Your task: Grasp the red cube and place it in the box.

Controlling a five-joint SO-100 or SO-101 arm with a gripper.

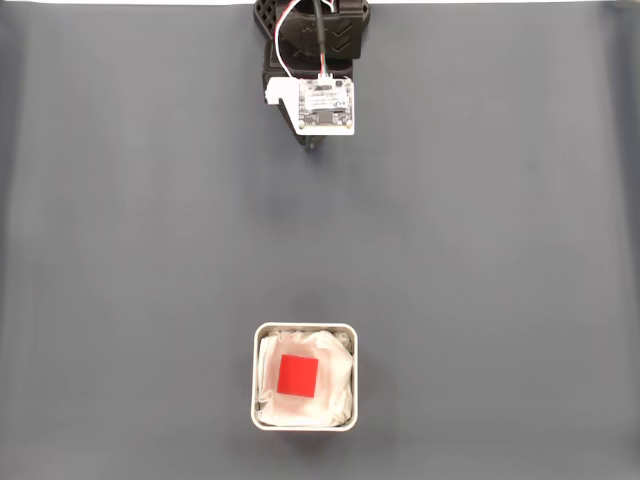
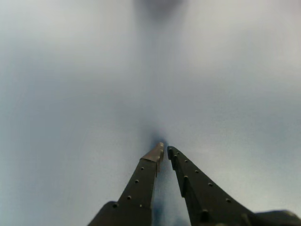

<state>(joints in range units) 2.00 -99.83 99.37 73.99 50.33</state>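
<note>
Your gripper point(image 2: 165, 149) has its jaws nearly together, holding nothing, well away from the box point(image 1: 304, 327). The red cube point(image 1: 298, 376) sits square inside it, edges parallel to the walls.

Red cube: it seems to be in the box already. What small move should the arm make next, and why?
Probably none beyond resting where it is. The red cube lies inside the box on the white paper, and the pincer is nearly closed and holds nothing, folded back far from the box. The task looks done.
</note>
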